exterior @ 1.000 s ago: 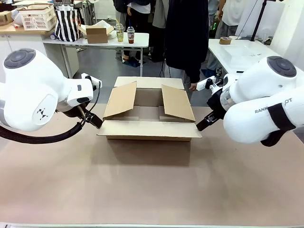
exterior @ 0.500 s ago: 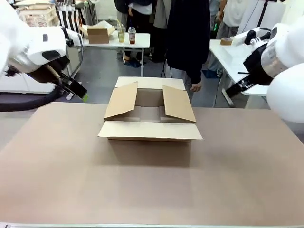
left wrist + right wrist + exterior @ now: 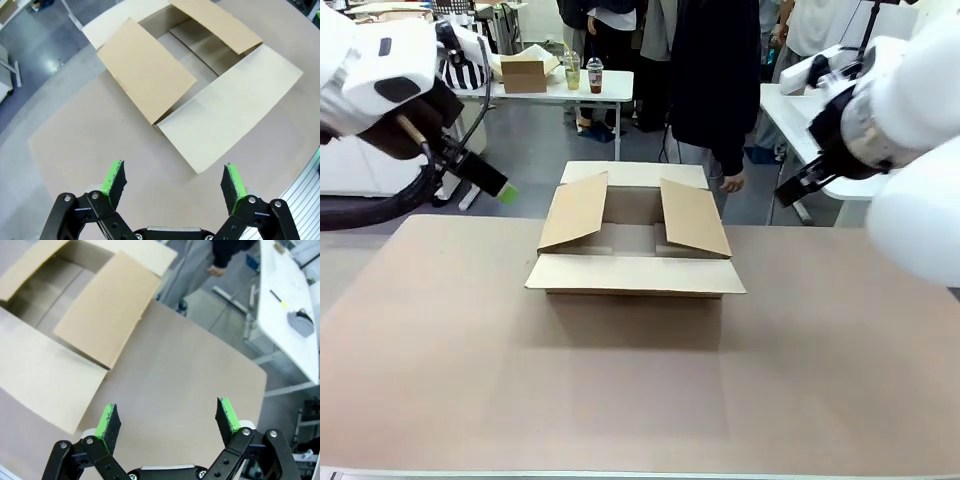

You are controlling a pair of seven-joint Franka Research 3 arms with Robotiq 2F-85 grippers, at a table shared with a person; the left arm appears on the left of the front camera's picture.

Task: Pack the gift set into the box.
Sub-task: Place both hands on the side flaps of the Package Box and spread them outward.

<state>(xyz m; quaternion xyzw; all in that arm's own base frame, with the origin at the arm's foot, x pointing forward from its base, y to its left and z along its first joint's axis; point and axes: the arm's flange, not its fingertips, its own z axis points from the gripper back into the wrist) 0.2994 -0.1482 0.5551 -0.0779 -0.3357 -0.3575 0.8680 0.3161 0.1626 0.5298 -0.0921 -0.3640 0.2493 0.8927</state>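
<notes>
The table (image 3: 620, 400) is a bare brown top. The box (image 3: 635, 275) sits on it at mid-width, nearer the far edge than the near one. Its near flap is folded out flat towards the near edge and its far flap lies out towards the far edge. The two side flaps lean inward over the opening, and plain cardboard floor shows between them.

The left gripper (image 3: 500, 188) hangs in the air over the far left corner, well apart from the box. In the left wrist view the left gripper (image 3: 172, 180) has its jaws spread wide with nothing between them, and the box (image 3: 145, 70) lies beyond.

The right gripper (image 3: 788, 192) hangs raised by the far right corner. The right wrist view shows the right gripper (image 3: 167, 422) equally spread and empty, with the box (image 3: 107, 310) off to one side.

A person in dark clothes stands at the far edge behind the box, one hand (image 3: 730, 183) hanging down.
</notes>
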